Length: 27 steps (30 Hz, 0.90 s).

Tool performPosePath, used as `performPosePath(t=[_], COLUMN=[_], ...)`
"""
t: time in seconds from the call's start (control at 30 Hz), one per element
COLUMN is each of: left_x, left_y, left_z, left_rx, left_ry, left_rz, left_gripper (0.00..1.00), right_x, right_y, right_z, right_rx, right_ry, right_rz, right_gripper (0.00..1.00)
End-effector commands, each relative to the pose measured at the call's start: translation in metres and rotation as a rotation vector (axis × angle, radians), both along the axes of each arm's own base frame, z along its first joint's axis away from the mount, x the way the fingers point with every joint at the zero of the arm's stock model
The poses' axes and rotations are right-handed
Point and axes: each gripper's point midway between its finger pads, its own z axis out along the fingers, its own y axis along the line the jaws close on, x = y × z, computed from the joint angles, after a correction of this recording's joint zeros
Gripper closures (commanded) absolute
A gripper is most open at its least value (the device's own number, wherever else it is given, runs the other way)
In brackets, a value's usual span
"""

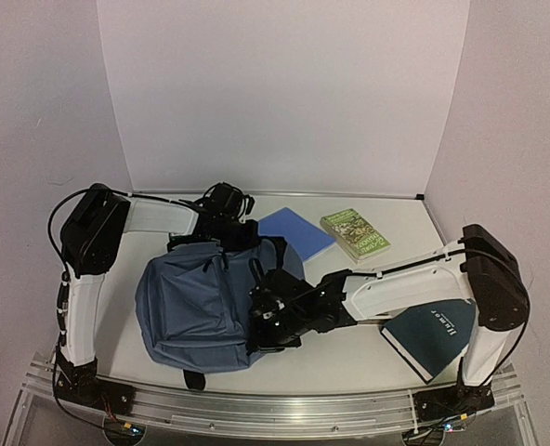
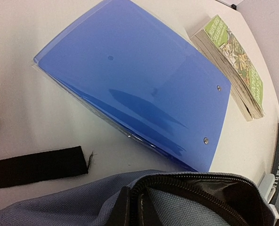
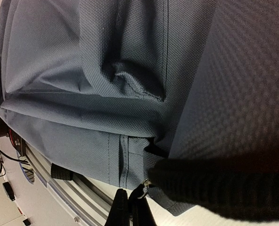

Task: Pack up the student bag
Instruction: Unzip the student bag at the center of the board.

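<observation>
The slate-blue student bag [image 1: 196, 297] lies at the table's left centre with its top towards the right. My left gripper [image 2: 134, 190] is shut on the zip edge of the bag's open mouth [image 2: 201, 188], whose black lining shows inside. From above, the left gripper [image 1: 225, 230] sits at the bag's far end. My right gripper [image 3: 129, 193] is shut on a small metal zip pull [image 3: 144, 187] at the bag's [image 3: 83, 70] side. The top view puts that right gripper [image 1: 261, 316] against the bag's right flank.
A flat blue folder [image 2: 139, 84] lies just behind the bag, with a green paperback [image 2: 233, 61] to its right. A dark hardback [image 1: 430, 334] lies under the right arm. A loose black strap [image 2: 36, 167] rests on the table. White walls enclose the back and sides.
</observation>
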Motion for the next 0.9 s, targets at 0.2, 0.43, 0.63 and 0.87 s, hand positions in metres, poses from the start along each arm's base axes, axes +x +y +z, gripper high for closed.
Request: performPosePath(t=[0.2, 0.43, 0.63, 0.87], left_x=[0.031, 0.005, -0.013, -0.053], left_y=[-0.012, -0.013, 0.006, -0.002], left_z=[0.051, 0.083, 0.1, 0.099], left_rx=[-0.125, -0.169, -0.153, -0.221], left_ry=[-0.139, -0.213, -0.167, -0.05], left_rz=[0.001, -0.116, -0.061, -0.063], left_gripper=[0.97, 0.49, 0.32, 0.19], right_x=[-0.018, 0.038, 0.1, 0.146], right_y=[0.022, -0.034, -0.103, -0.126], right_z=[0.02, 0.102, 0.11, 0.096], right_rx=[0.032, -0.046, -0.134, -0.172], right_ry=[-0.048, -0.322, -0.378, -0.399], right_rz=[0.086, -0.081, -0.221, -0.224], right_gripper=[0.94, 0.42, 0.22, 0.26])
